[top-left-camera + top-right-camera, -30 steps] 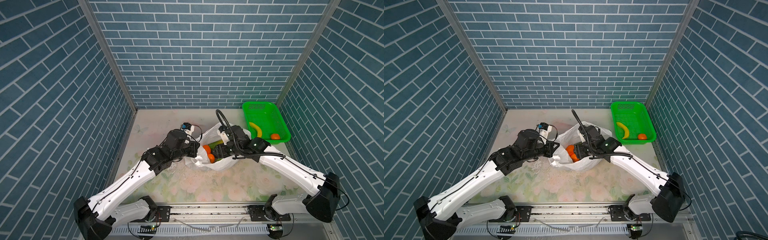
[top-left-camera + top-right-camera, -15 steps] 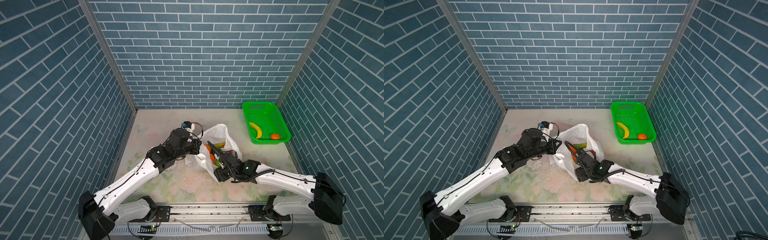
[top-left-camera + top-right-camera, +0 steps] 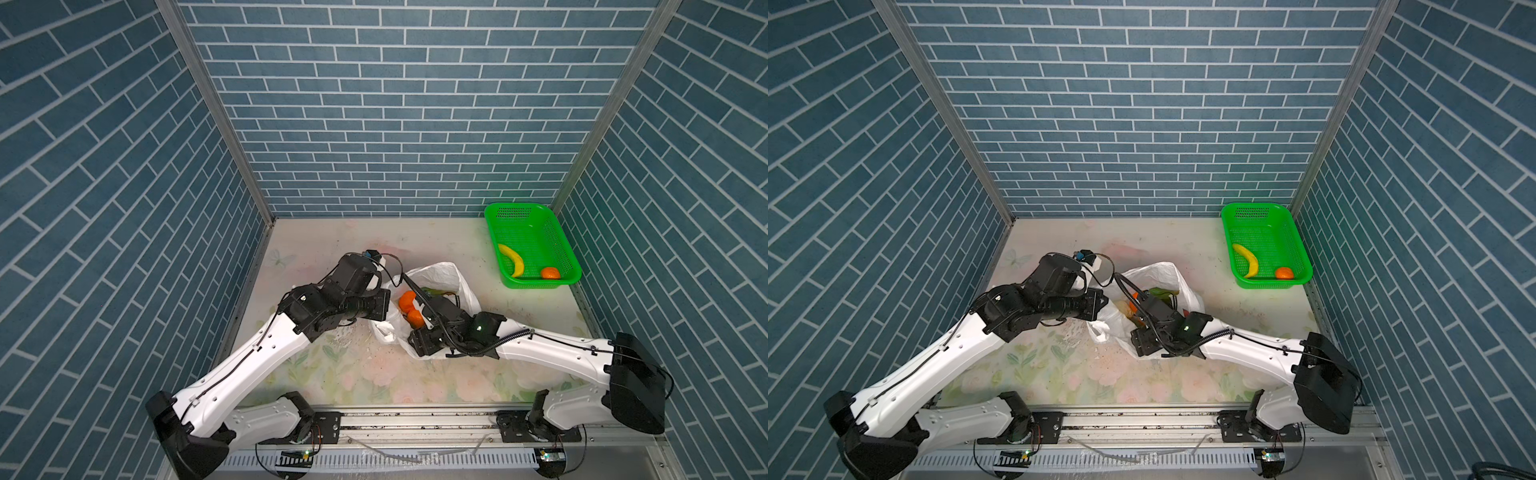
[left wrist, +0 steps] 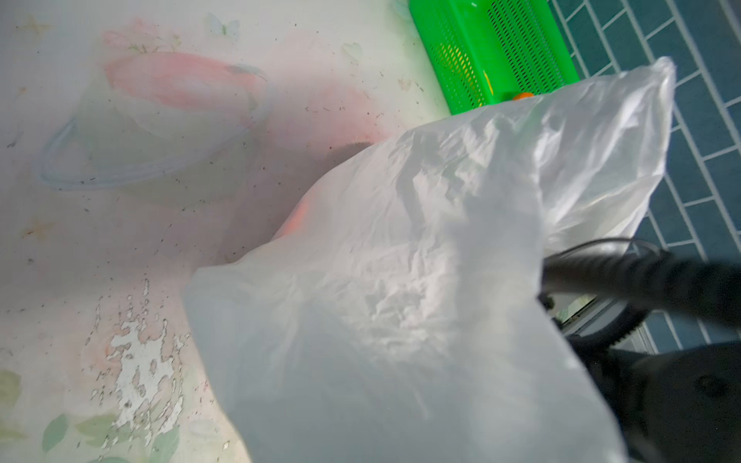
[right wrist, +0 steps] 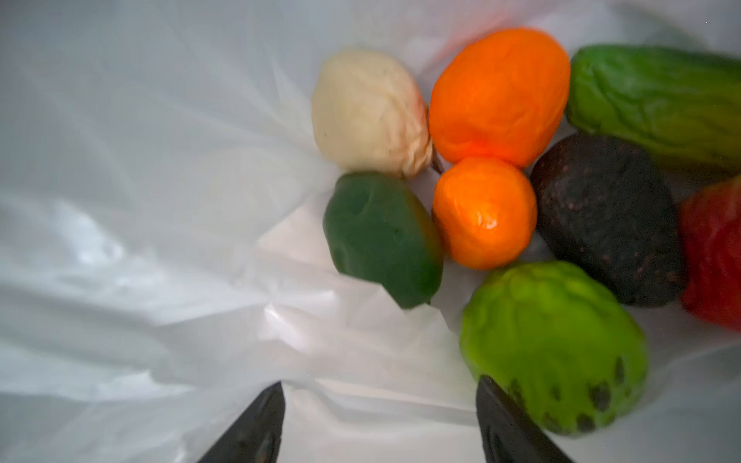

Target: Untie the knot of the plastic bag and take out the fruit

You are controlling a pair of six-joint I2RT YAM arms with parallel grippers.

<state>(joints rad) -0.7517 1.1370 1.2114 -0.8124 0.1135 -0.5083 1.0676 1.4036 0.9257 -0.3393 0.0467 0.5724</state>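
Fruit (image 5: 485, 212) lies just ahead of our right gripper (image 5: 381, 401), whose jaws stand apart with nothing between them. We judge that it reaches into the plastic bag (image 3: 436, 272) to choose a piece. Our left gripper (image 3: 385, 305) is closed. We take it to be pinching the bag's rim, since the white film stands up from it and the mouth gapes wide for the other arm. No knot shows, so we judge the untying done.

Inside the bag we count eight: two orange pieces (image 5: 499, 96), one cream-white piece (image 5: 369, 112), one dark green piece (image 5: 381, 240), one near-black piece (image 5: 605, 220), one bumpy bright green piece (image 5: 553, 352), one long green piece (image 5: 657, 100) and one red piece (image 5: 713, 256), which the frame cuts off.

The bag rests on the tabletop (image 3: 332, 241) at the middle of both top views. At the right, near the back wall, one green basket (image 3: 517, 205) holds two pieces: one banana (image 3: 513, 259) and one small orange (image 3: 550, 272).
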